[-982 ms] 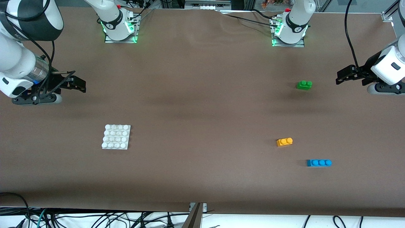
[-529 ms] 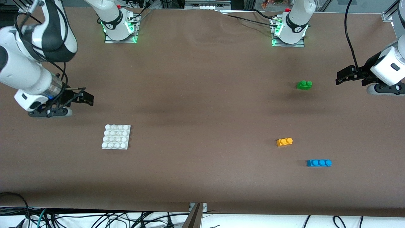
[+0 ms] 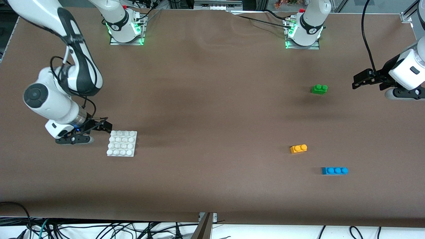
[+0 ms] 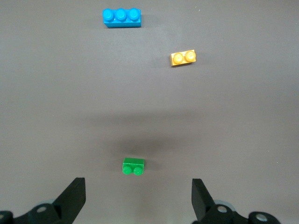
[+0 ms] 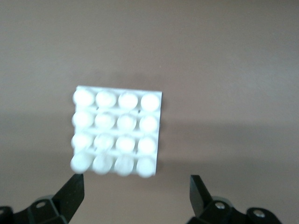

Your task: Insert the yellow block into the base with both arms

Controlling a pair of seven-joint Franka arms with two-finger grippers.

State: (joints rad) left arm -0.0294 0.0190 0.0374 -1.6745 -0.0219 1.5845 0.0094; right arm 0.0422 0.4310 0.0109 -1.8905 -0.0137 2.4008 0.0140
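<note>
Right gripper [image 3: 107, 126], jaws spread and empty, hangs just beside the white studded base [image 3: 122, 143] near the right arm's end of the desk. Left gripper [image 4: 138, 198] waits wide open and empty by the green brick [image 3: 319, 89]. The yellow block [image 3: 298, 148] lies untouched beside the blue brick [image 3: 334, 170]. Risk: a low finger shoves the loose base askew. No readable writing.

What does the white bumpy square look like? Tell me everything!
The base is a flat, square white plate, plastic by its look, with sixteen round bumps in four rows of four. It lies flat on the brown table toward the right arm's end. The right pincer hangs open right beside it, not touching. Nothing sits on it.
</note>
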